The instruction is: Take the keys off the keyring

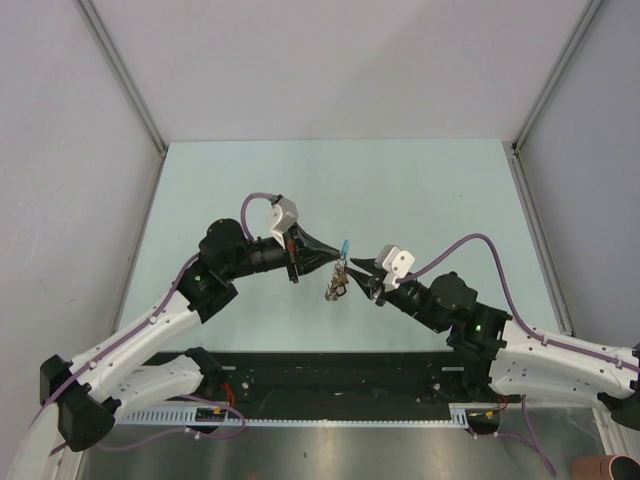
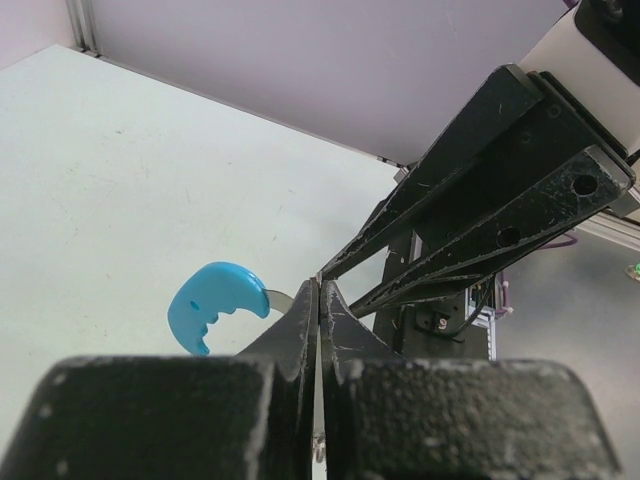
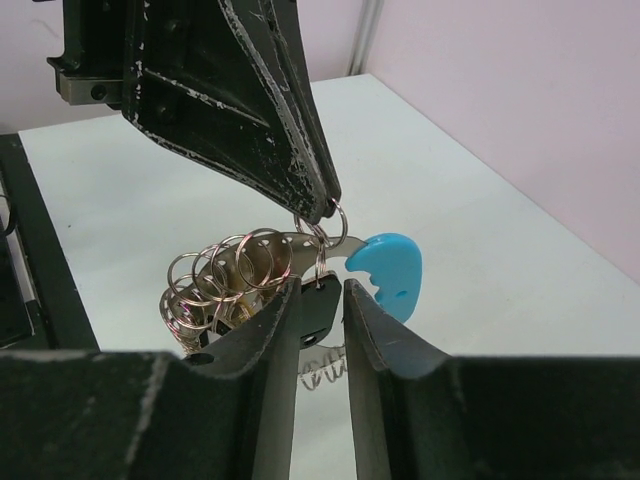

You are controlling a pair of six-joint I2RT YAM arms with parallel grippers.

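Aloft, left claw tight on the keyring, right claw part open around a half-hidden dark key.

Pale green table, smooth and matte throughout

Left gripper and right gripper crowd the keyring tip to tip — table open around them.

1. Left arm and right arm: white shells, chunky black joints, a green light on the right one.
2. Purple cables snake along both.
3. Gripper fingers: black tapered wedges, scuffed paint, small holes.
4. White wrist camera blocks.
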